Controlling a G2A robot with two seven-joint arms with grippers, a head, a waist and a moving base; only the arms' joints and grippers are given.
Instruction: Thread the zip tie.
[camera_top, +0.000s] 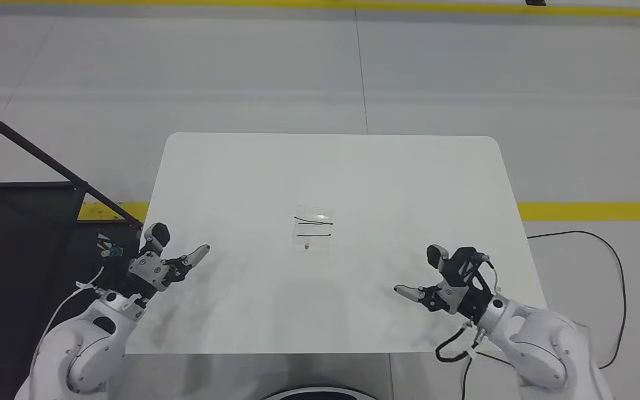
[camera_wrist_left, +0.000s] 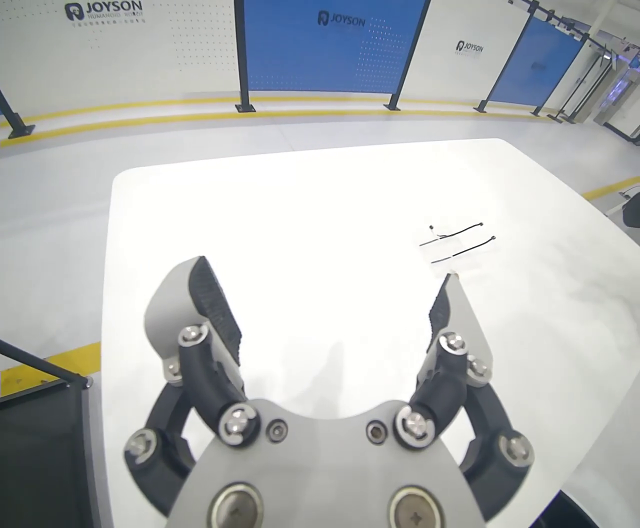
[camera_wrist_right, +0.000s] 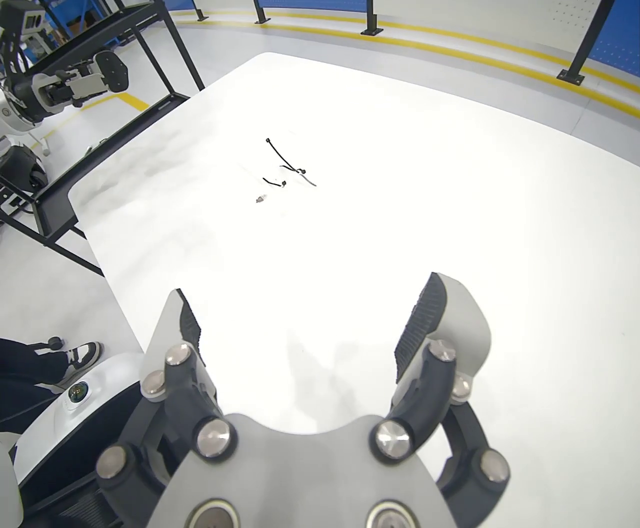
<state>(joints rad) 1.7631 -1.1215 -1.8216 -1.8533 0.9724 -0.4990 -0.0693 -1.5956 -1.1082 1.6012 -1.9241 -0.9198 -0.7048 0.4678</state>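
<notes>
Three thin black zip ties (camera_top: 314, 218) lie close together, two of them crossing, near the middle of the white table (camera_top: 420, 170), with a small loose piece (camera_top: 305, 244) just in front of them. The left wrist view shows the ties (camera_wrist_left: 452, 235) ahead of my left gripper (camera_wrist_left: 325, 272), which is open and holds nothing. In the right wrist view the ties (camera_wrist_right: 285, 157) lie well beyond my right gripper (camera_wrist_right: 310, 287), also open and holding nothing. From above, the left gripper (camera_top: 180, 243) sits at the table's near left edge and the right gripper (camera_top: 420, 273) near the front right.
A black metal rack (camera_top: 40, 220) stands against the table's left side, close to the left arm. A dark cable (camera_top: 590, 240) loops on the floor off the right edge. Bare tabletop lies between both grippers and the ties.
</notes>
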